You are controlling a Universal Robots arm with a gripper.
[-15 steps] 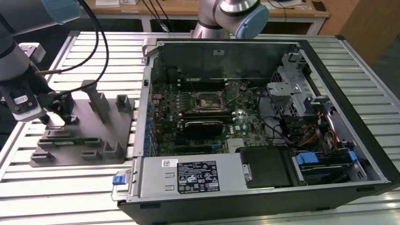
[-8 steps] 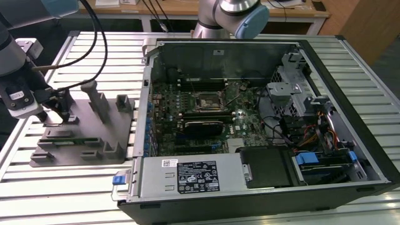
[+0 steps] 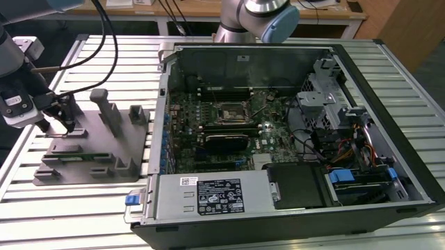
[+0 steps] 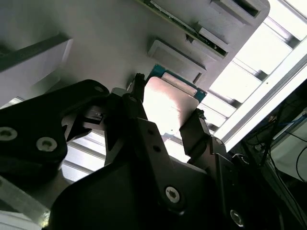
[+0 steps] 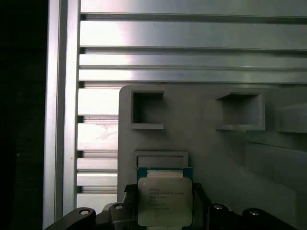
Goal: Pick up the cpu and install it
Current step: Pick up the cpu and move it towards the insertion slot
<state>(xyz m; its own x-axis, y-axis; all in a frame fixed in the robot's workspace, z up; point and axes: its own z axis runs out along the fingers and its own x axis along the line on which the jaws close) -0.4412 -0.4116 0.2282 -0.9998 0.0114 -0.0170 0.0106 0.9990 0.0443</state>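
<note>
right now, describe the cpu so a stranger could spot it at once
Beside the open computer case, on the exterior view's left, sits a grey fixture tray. The cpu is held over it by the gripper: a flat square chip whose shiny silver top stands out from the tray's dull grey posts and pockets.

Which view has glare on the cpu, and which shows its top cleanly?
Second wrist view: glare blows the cpu top out to white, and the gripper is a dark silhouette. First wrist view: the cpu top is evenly lit, no glare.

Shiny metal-topped cpu (image 5: 164, 201), matt grey plastic fixture tray (image 5: 216, 153), ribbed aluminium table (image 5: 192, 48).
</note>
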